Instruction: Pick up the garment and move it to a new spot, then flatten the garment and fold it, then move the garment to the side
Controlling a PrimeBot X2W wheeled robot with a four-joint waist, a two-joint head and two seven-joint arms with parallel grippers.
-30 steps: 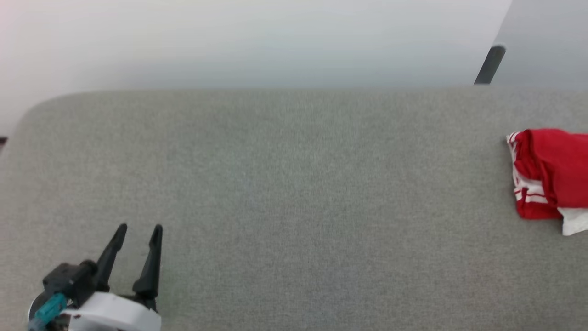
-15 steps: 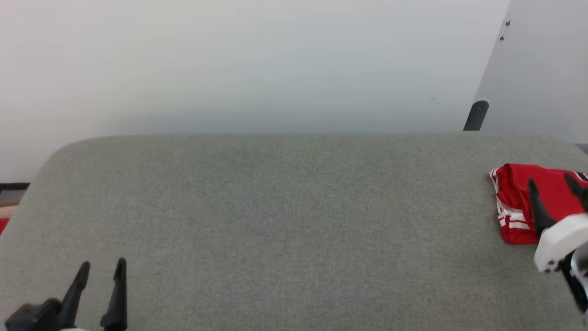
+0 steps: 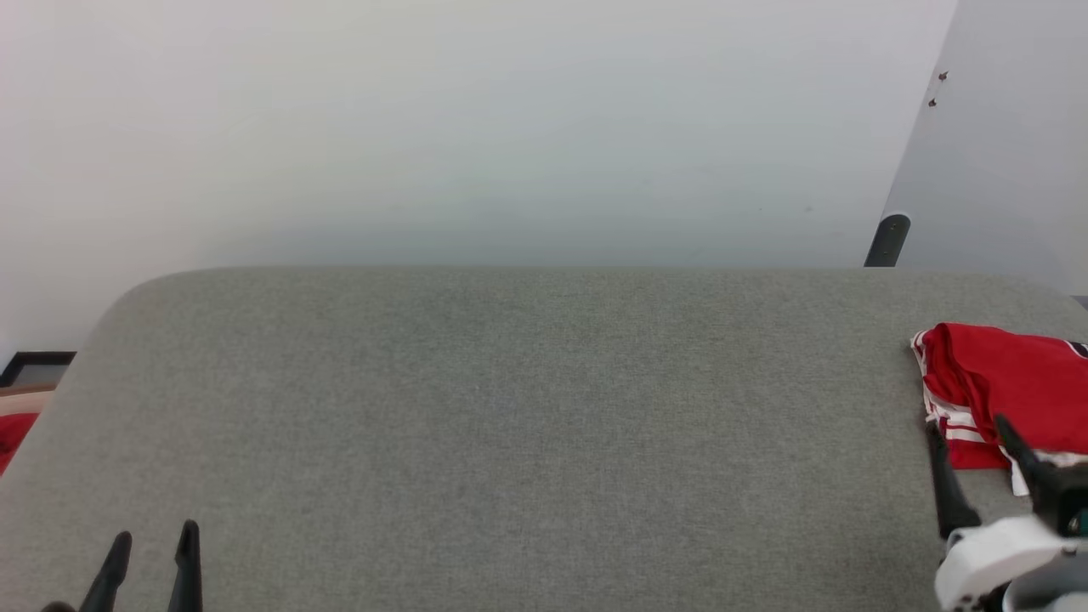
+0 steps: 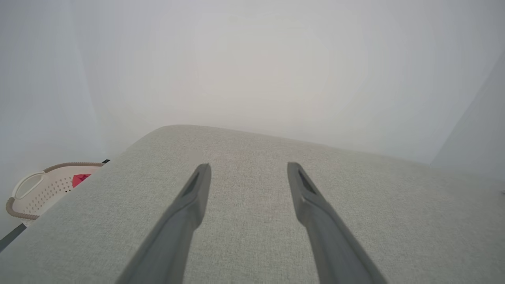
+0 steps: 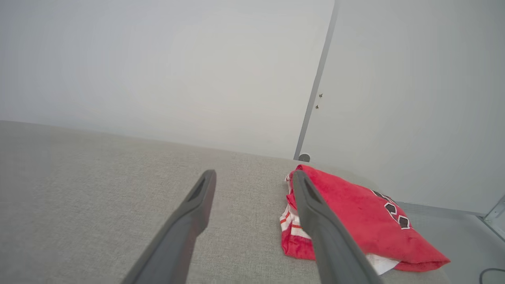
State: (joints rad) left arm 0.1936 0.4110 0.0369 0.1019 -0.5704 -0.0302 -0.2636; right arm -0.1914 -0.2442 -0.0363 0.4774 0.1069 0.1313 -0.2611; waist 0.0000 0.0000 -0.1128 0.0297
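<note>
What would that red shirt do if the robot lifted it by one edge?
Probably flop and unfold: the garment lies in soft, loosely stacked layers with white cloth poking out. It looks thin, so likely light. Pushed, it would likely bunch on the grey fabric surface rather than slide.

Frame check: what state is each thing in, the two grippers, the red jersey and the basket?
Red jersey shirt with white striped trim: folded bundle lying at the right end of the grey fabric surface, not held.
Left gripper: open, empty, over the surface.
Right gripper: open, empty, close to the jersey.
Pale perforated basket: upright beside the surface, small red cloth inside.
</note>
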